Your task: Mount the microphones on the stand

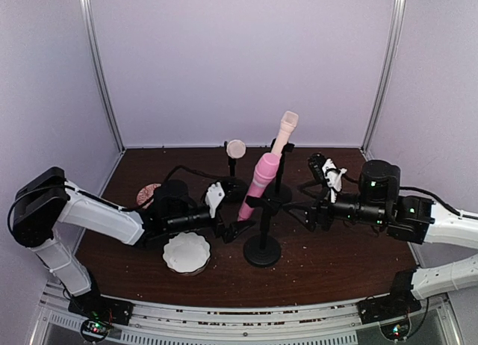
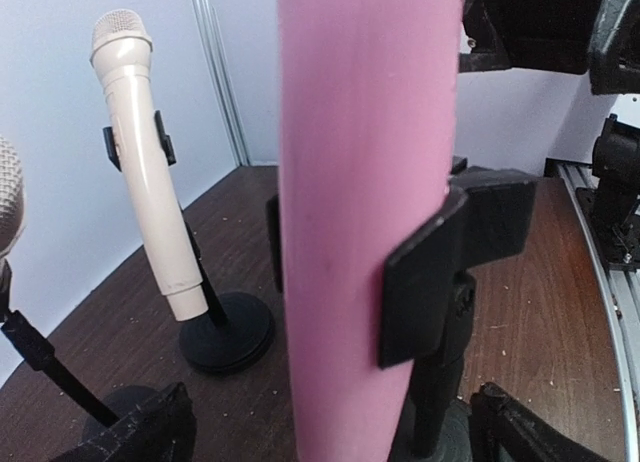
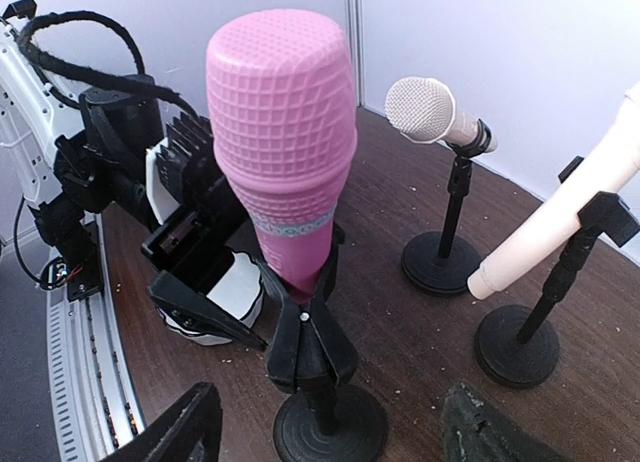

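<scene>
Pink microphone point(image 1: 260, 182) sits in the clip point(image 2: 455, 252) of the front stand point(image 1: 262, 249), tilted, head up and leaning back-right. My left tool point(image 2: 330, 432) is released, fingers spread wide on either side of the handle's lower end, not touching it. My right tool point(image 3: 340, 427) is also released, fingers apart to the right of the same stand's clip.

Behind, a cream microphone point(image 2: 145, 172) is clipped in the rear stand point(image 3: 515, 347), tilted. A second pale microphone point(image 1: 236, 148) rides a short stand point(image 3: 440, 262) at back left.

Scalloped white dish point(image 1: 187, 253) lies on the tabletop point(image 1: 336, 263) beside my left arm, its inside showing plain white.
</scene>
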{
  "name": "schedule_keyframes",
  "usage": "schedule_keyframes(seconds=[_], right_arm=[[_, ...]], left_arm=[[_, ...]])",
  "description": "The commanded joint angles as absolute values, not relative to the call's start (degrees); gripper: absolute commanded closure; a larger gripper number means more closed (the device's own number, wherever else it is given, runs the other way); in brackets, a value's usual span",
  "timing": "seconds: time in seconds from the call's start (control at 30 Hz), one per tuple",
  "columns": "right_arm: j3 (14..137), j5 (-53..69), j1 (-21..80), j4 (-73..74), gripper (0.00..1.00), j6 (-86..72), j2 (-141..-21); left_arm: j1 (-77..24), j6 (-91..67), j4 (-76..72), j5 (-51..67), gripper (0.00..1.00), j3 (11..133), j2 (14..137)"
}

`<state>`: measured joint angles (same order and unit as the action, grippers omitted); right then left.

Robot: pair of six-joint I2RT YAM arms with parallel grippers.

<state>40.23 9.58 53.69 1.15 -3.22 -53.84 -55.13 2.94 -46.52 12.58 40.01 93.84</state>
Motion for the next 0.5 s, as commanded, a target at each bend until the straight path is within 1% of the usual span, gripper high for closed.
schedule_keyframes(seconds=[0.0, 0.13, 0.23, 0.3, 0.4, 0.47], right_arm=[[40.2, 5.5, 53.6, 4.3, 0.23, -4.0, -51.3], [40.9, 0.5, 53.6, 8.0, 0.23, -5.4, -49.2], [43.0, -3.2, 53.4, 12.8, 0.22, -5.6, -48.4], [44.5, -6.3, 53.4, 16.0, 0.21, -5.9, -48.2], [46.9, -12.6, 53.4, 20.7, 0.12, -4.6, -48.2], [49.8, -19.4, 53.3, 25.1, 0.03, -3.6, -48.7]], left_arm=[[-55.5, 5.0, -39.9, 8.3, 0.02, 37.6, 87.0], [-55.5, 4.6, -28.4, 5.5, 0.02, 36.2, 80.0], [-55.5, 2.7, -18.8, 0.6, 0.02, 36.4, 71.6], [-55.4, 2.5, -11.9, -4.8, 0.02, 38.3, 66.8], [-54.5, 3.6, -3.8, -15.5, 0.02, 42.9, 61.6], [-51.8, 3.4, 0.3, -20.0, 0.02, 46.5, 60.1]])
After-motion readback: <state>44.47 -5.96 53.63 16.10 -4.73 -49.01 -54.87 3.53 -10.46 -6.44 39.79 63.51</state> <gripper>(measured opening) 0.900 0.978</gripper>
